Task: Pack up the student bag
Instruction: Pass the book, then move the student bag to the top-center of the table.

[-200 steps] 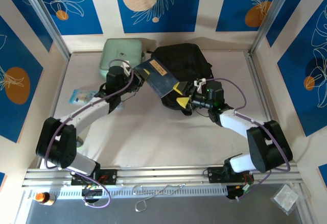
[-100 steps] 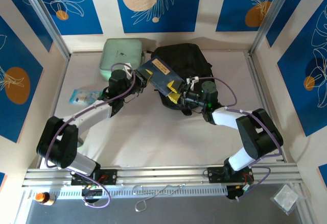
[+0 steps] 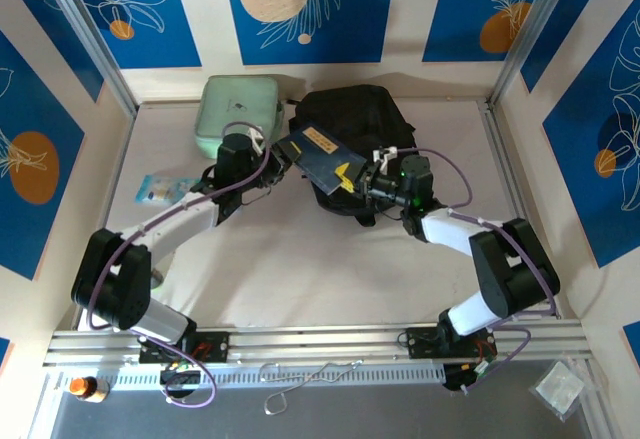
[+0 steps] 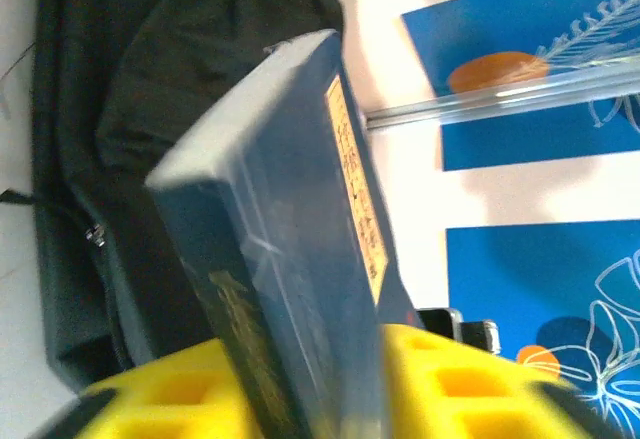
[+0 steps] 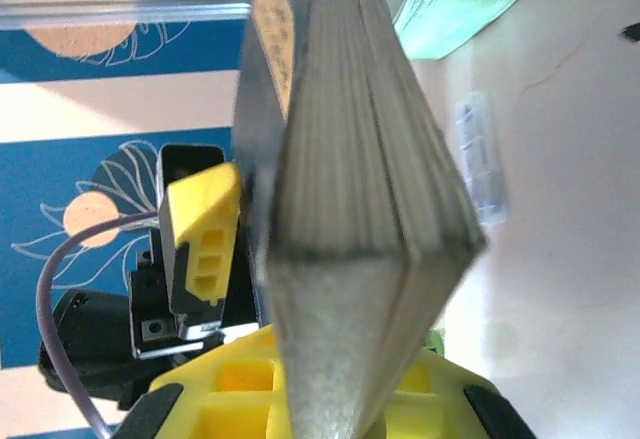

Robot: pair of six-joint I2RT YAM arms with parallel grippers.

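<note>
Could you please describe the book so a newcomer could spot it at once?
Find the large black fabric backpack at the back. Slanting over its near left edge is a thick dark blue book. Its yellow cover label sets it apart from the pale mint zip case beside it.

Pale mint zip case (image 3: 235,107) at the far left of the table (image 3: 300,279), small clear packet (image 3: 160,189) nearer.

Matt black cloth student bag (image 3: 355,114), glossy dark-covered book (image 3: 320,157), rough paper page edges (image 5: 345,139)
</note>
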